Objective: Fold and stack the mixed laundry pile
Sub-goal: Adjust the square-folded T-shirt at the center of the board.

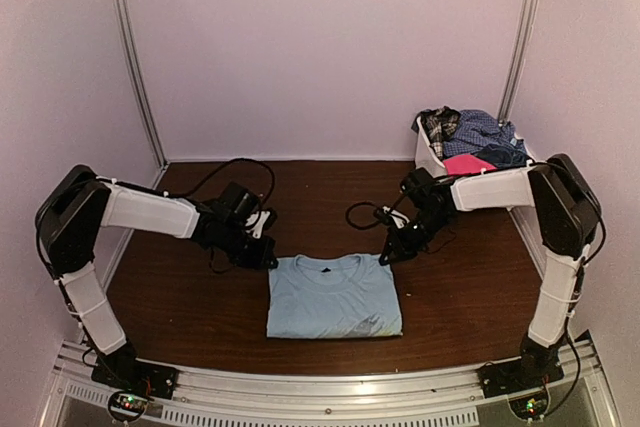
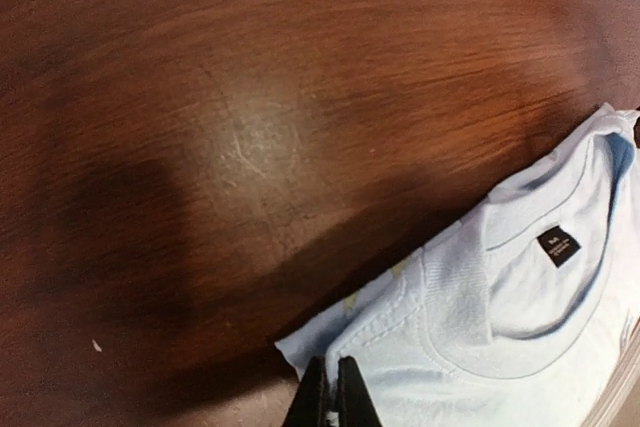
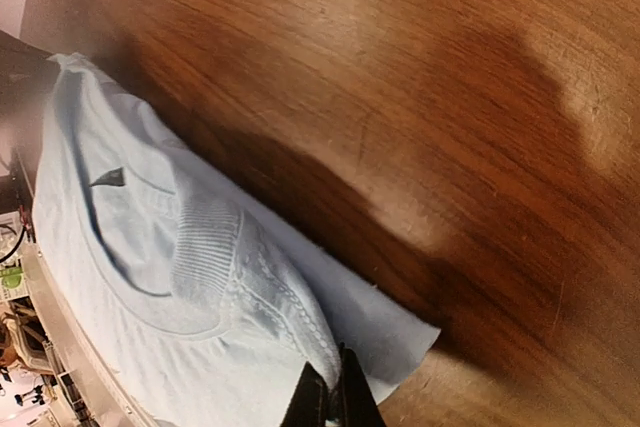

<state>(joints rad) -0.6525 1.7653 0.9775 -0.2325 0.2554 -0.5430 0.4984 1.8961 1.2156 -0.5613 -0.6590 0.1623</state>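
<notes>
Laid flat on the near half of the dark brown wooden worktop (image 1: 470, 277): a light blue cotton T-shirt (image 1: 334, 297), squared up, collar facing away. Pinched at its far shoulder corners by the left gripper (image 1: 268, 255) and the right gripper (image 1: 388, 257), both clamped together on the cloth, apparently to pull the folded shirt straight. Heaped beyond at far right in a white plastic basket (image 1: 428, 160): the mixed laundry (image 1: 470, 137) not yet folded, among it a blue small-check shirt (image 1: 480, 129), a hot pink piece (image 1: 468, 163) and a black-white plaid piece (image 1: 438, 125).
</notes>
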